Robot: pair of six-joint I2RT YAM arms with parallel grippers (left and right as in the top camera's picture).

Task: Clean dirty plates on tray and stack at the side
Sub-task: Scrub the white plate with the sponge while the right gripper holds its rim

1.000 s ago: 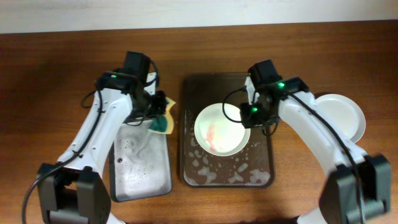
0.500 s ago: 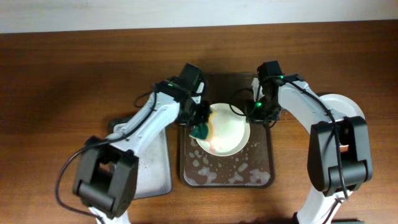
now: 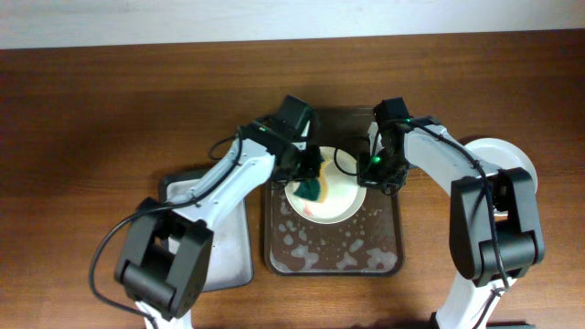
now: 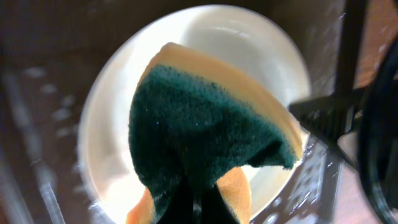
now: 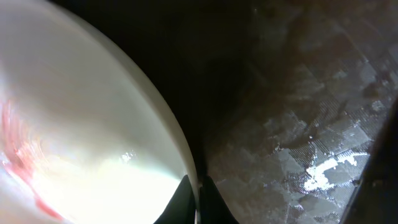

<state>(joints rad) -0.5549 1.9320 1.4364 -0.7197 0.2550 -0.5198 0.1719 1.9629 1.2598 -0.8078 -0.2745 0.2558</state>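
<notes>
The fingers (image 4: 178,208) of the left gripper (image 3: 309,175) are drawn in narrow and pinch a sponge (image 4: 205,124) by its lower end, so that its dark green face bulges out above them with the yellow layer folded behind. The fingers (image 5: 214,202) of the right gripper (image 3: 370,172) are nearly together, one on each side of a plate's rim, gripping the rim at its right edge.

Everything sits on a wooden table (image 3: 91,110). At its middle lies the brown tray (image 3: 334,260), wet, with patches of white foam (image 3: 315,247) across its near half. Just to its left lies a grey tray (image 3: 224,265), also wet, partly under the left arm.

The plate (image 3: 340,206) being gripped sits in the far half of the brown tray. It is white, and a red smear (image 5: 18,143) runs across its inside. The left wrist view shows the sponge over the middle of this plate; whether it presses on the surface cannot be told. A second plate (image 3: 516,169), white and without marks that can be seen, rests on the table to the right of the brown tray, well apart from it, with the right arm crossing over its near left part.
</notes>
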